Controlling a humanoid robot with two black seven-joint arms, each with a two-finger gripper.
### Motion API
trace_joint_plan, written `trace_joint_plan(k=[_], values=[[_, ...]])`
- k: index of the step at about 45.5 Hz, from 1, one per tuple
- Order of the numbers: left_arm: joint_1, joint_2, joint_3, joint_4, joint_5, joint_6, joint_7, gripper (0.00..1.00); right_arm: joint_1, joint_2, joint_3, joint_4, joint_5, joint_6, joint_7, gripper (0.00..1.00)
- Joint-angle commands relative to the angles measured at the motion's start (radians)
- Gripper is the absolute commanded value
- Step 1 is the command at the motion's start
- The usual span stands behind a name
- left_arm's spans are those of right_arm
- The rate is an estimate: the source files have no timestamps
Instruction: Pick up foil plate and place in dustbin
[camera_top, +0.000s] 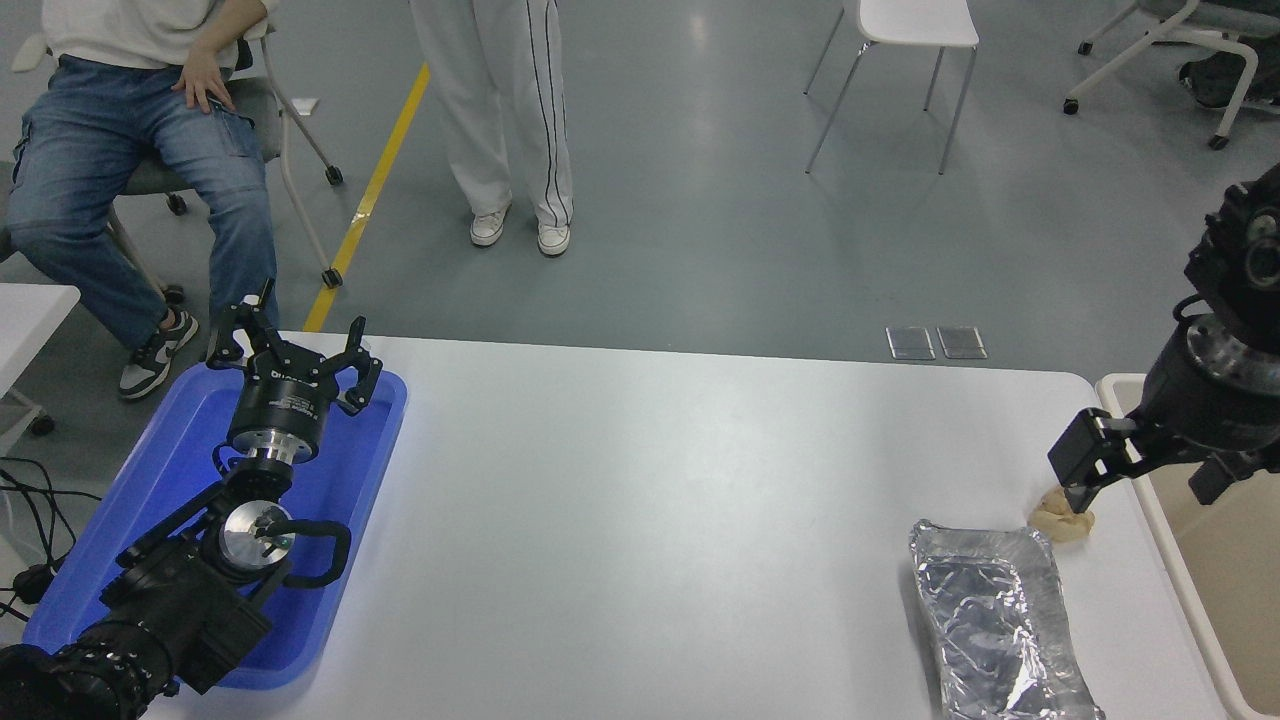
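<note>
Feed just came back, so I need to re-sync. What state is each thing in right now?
foil plate: flat on the table, wrinkled, ungrasped.
dustbin: at the table's right edge, open-topped.
beige wad: on the table beside the plate's far corner.
right end effector: open, empty, above the wad.
left end effector: open, empty, parked over the blue tray.

Foil plate flat on white table, beige wad just beside, right gripper spread wide above wad, near dustbin
</note>
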Motion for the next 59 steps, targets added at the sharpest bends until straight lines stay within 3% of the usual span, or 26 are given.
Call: trace_joint_plan(k=[1,18,25,29,36,59], values=[[0.000,0.000,0.000,0.001,0.000,0.001,0.000,1.00,-0.112,-0.034,0.036,-0.005,-0.045,0.000,0.000,1.00],[0.000,0.000,0.000,0.001,0.000,0.001,-0.002,1.00,-0.362,-0.025,0.086,-0.034,-0.047,-0.359,0.000,1.00],[0.000,0.000,0.000,0.000,0.000,-0.001,-0.002,1.00,-0.514,0.059,0.117,-0.110,-0.048,-0.492,0.000,1.00],[0.000,0.000,0.000,0.000,0.000,0.001,-0.002,1.00,-0.558,0.087,0.126,-0.137,-0.048,-0.512,0.001,0.99],[0.000,-0.002,0.000,0.000,0.000,0.001,-0.001,1.00,-0.641,0.101,0.168,-0.190,-0.051,-0.515,0.001,0.89],[0.000,-0.002,0.000,0.001,0.000,-0.001,-0.002,1.00,-0.833,0.105,0.179,-0.414,-0.044,-0.521,0.000,0.88]])
